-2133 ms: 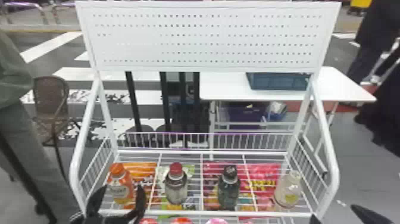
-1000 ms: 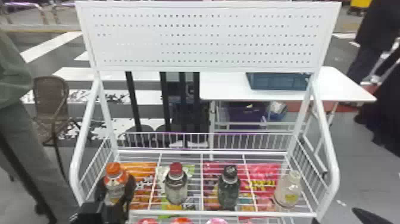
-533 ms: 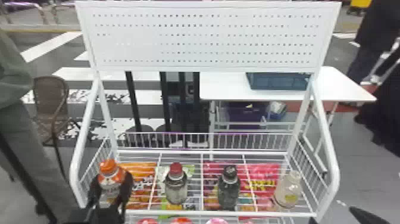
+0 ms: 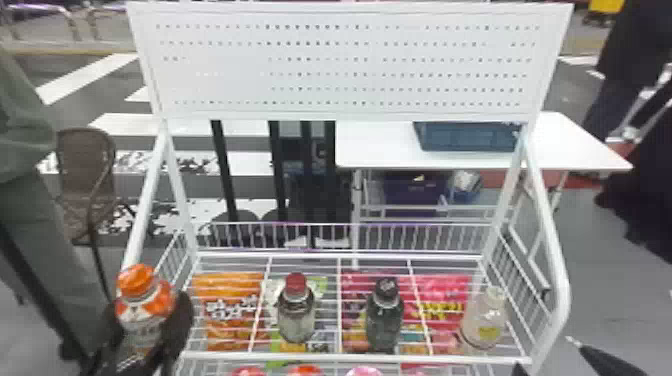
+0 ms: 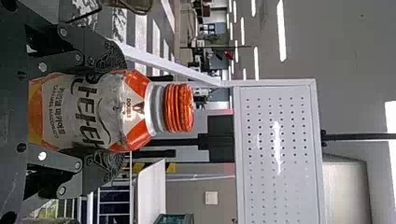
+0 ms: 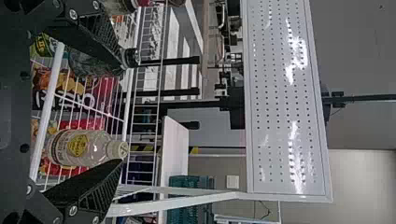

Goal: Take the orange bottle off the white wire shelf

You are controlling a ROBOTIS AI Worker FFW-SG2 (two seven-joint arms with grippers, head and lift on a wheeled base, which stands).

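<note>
Head view: orange bottle [image 4: 145, 306] btwn fingers of L pincer [image 4: 147, 316], gripped both sides, w/ cap [image 4: 135, 281] past tips.

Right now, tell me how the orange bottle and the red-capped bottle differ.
The orange bottle is held between the left gripper's fingers; the red-capped bottle stands on the white wire shelf. The orange bottle wears orange and white; the red-capped bottle has a dark shoulder above a paler body. Both have their caps on.
</note>
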